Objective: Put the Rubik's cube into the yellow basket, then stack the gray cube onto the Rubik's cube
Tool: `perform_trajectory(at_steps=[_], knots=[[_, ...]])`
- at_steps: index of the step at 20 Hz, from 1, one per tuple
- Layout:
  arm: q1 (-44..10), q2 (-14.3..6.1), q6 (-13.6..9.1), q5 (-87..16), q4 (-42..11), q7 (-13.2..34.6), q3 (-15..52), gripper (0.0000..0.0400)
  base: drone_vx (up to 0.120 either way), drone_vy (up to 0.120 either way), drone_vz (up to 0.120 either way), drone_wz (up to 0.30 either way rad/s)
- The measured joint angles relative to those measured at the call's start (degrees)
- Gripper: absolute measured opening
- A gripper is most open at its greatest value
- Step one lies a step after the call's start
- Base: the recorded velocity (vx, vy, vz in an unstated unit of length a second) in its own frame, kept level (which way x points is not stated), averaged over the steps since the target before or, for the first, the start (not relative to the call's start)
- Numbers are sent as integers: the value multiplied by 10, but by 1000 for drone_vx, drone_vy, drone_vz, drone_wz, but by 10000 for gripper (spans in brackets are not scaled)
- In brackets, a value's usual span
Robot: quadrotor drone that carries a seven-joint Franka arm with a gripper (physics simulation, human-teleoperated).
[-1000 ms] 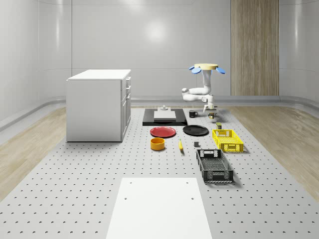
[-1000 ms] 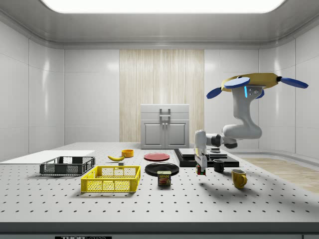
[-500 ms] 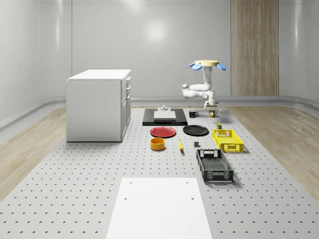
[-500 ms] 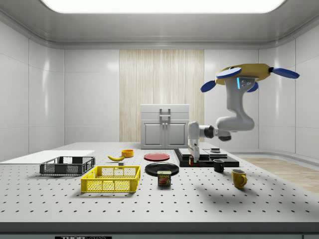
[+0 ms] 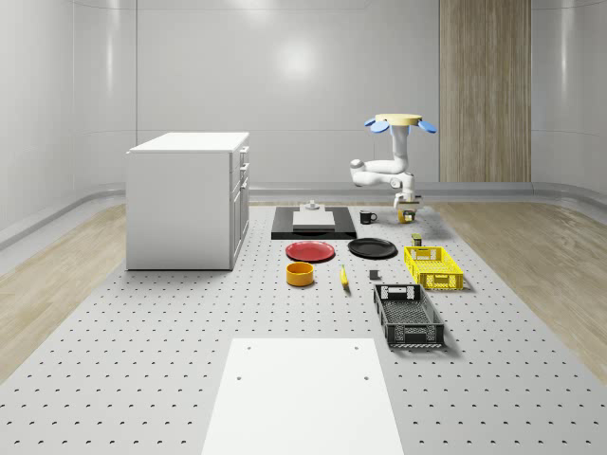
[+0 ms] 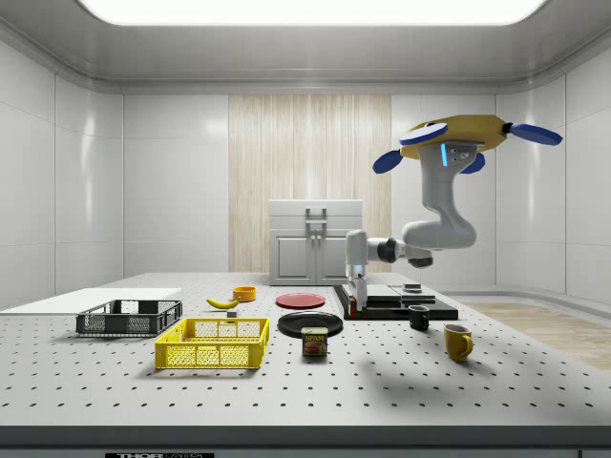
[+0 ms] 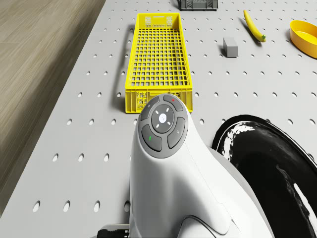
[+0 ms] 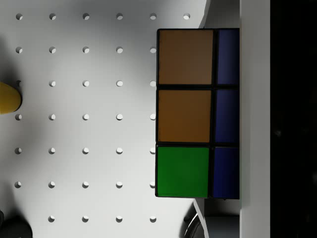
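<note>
Drone (image 6: 465,140) hovers over the table's far end w/ the gripper (image 6: 356,303) clamped on the Rubik's cube (image 8: 197,113) above the table beside the black plate (image 6: 310,322) — yellow basket (image 7: 156,58) empty, gray cube (image 7: 231,47) on the table beside it, so both steps left.

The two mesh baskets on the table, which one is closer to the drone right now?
The yellow mesh basket. It lies nearer the hovering drone than the black mesh basket, which sits farther toward the white mat.

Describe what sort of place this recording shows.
Most likely a simulated robotics test room: a large perforated table carries household props such as a yellow basket and a white cabinet, while the drone hovers above it between plain panelled walls.
</note>
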Motion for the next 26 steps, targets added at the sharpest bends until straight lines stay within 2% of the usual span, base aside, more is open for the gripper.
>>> perform_trajectory(at_steps=[3,8,26], knots=[[-1,-4,4,2,0,1,1,321,120,0,93,0],[-3,-11,10,5,1,2,2,321,120,32,0,0],[-8,-31,29,14,2,7,5,321,120,0,0,0]])
